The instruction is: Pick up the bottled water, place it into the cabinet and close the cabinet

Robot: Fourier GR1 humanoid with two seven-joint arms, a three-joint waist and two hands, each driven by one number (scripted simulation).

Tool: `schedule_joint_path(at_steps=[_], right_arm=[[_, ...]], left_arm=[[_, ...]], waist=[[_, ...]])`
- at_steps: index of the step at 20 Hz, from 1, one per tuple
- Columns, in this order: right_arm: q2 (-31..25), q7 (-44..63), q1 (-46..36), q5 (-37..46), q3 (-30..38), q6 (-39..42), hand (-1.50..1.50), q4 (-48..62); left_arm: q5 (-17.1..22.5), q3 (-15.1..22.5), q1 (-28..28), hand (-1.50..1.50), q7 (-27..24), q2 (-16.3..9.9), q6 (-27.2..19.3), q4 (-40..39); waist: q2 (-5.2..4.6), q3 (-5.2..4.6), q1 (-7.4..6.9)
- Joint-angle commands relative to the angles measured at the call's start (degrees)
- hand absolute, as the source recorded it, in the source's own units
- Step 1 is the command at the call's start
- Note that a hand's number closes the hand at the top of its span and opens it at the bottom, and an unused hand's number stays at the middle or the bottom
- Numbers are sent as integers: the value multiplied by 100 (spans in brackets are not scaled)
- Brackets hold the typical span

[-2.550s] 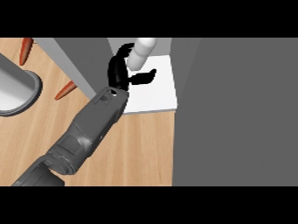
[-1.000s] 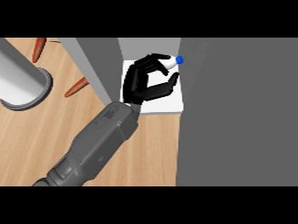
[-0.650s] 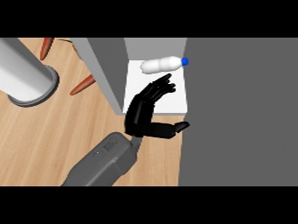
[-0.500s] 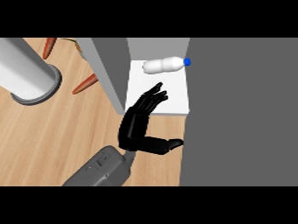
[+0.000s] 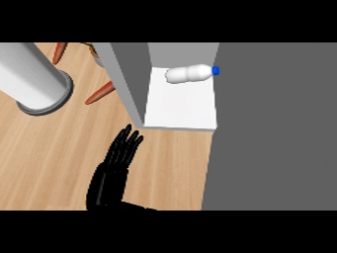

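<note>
We have the bottled water lying on its side on the white cabinet shelf, at the far end of the shelf, with its blue cap pointing to our right toward the large grey cabinet door. Its long axis runs across the view, left to right.

Only one hand shows, low in the view over the wooden counter, and we cannot tell for certain from this view whether it is our left or our right; we judge it the left, since its arm came in from the lower left. Its fingers are straight and pressed side by side, tips aimed up toward the near left corner of the shelf, holding nothing. The bottle lies ahead of the fingertips and a little to our right, well apart from them, with the whole bare shelf between.

With the bottle resting inside, we judge the placing done and the closing not yet done. What matters next is that the grey door stands to the right of our hand, past the shelf's right edge.

To our left stand a grey cylinder and a carrot.
</note>
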State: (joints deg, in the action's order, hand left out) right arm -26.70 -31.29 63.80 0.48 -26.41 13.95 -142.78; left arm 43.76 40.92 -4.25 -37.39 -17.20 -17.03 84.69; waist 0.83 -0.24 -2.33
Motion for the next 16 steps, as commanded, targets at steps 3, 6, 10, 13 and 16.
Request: schedule_joint_path(at_steps=[3,6,10,13,16], right_arm=[[-902,365,-541,1230,-65,491,150,-743],[-1134,505,-798,1262,-115,532,150,-968],[-1233,768,-1091,1186,-343,429,150,-1099],[-1080,1192,-1404,1045,-810,268,150,-1162],[-1035,1724,-1645,950,-1213,157,150,-1089]], left_arm=[[-3,9,850,-150,-319,-889,558,772],[82,-252,1125,-150,-469,-1289,676,1167],[270,-594,1767,-150,-886,-1995,1336,1125],[324,-755,2075,-150,-1081,-2338,1637,1238],[547,-1040,2320,-150,-1176,-2679,1912,1478]], waist=[[16,-18,-115],[15,-21,-127],[-11,-40,-164],[-59,-45,-224],[-85,-36,-216]])
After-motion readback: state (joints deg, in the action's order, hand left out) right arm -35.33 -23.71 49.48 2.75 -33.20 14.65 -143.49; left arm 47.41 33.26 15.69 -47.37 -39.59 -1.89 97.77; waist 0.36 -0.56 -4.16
